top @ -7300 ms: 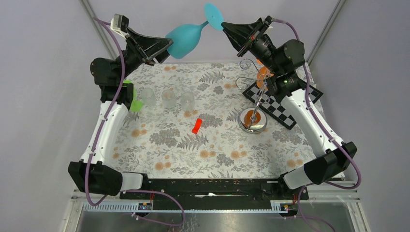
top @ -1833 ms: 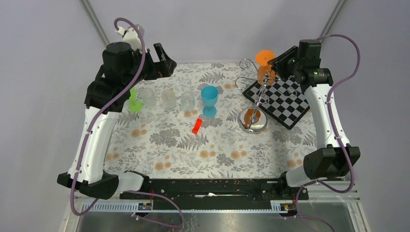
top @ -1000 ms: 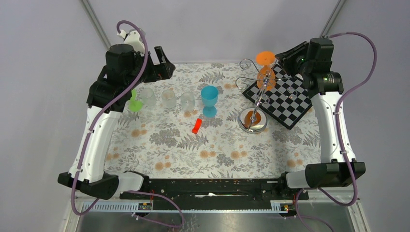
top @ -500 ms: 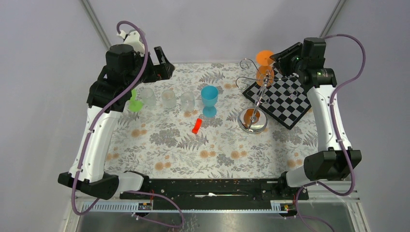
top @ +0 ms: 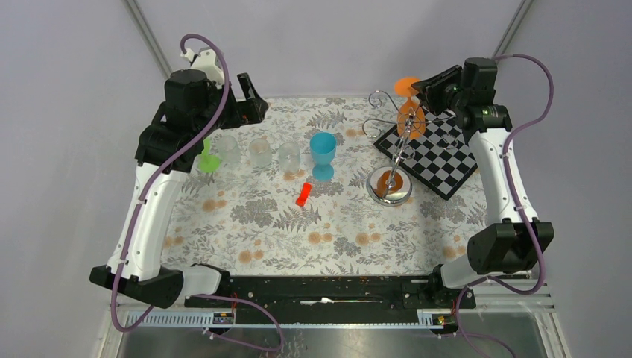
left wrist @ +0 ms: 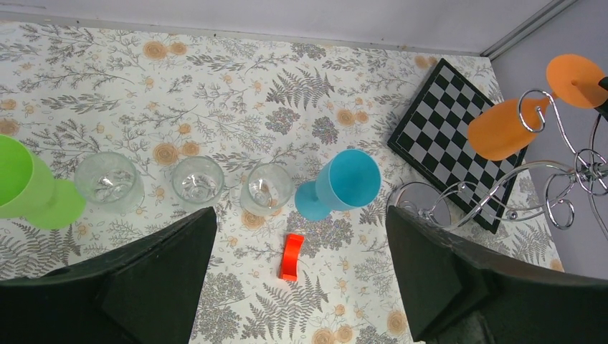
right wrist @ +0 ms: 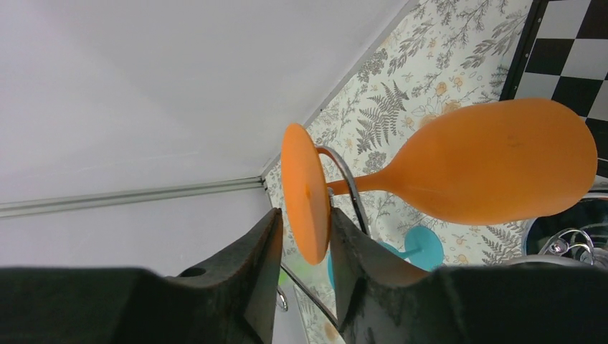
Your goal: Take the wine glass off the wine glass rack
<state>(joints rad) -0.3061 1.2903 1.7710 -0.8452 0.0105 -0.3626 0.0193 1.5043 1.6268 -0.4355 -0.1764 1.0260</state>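
The tabletop [top: 283,231], covered with a cloth printed in grey ferns and orange flowers, carried every item. The left arm stood raised over the far left corner. The left gripper [left wrist: 299,215] hung above the cloth with its fingers spread wide and nothing between them. The right arm reached to the far right corner. There the right gripper [right wrist: 305,215] was closing on the round foot of the orange opaque wine glass [right wrist: 495,161], one finger at each face of the disc.

A black-and-white chequered board [top: 440,160] lay flat at the far right. The silver metal wine glass rack [top: 393,197] stood just beside the board's near left edge, on a round shiny base with a thin pole and looping wire arms. The orange glass hung on the rack, bowl down and tilted, its stem inside a wire loop near the foot.

A blue wine glass [top: 323,149] stood upright near the centre. To its left stood a row of three clear tumblers [top: 258,151], with a green stemmed glass [left wrist: 21,183] at the end. A small red block [top: 302,194] lay just in front of the blue glass.
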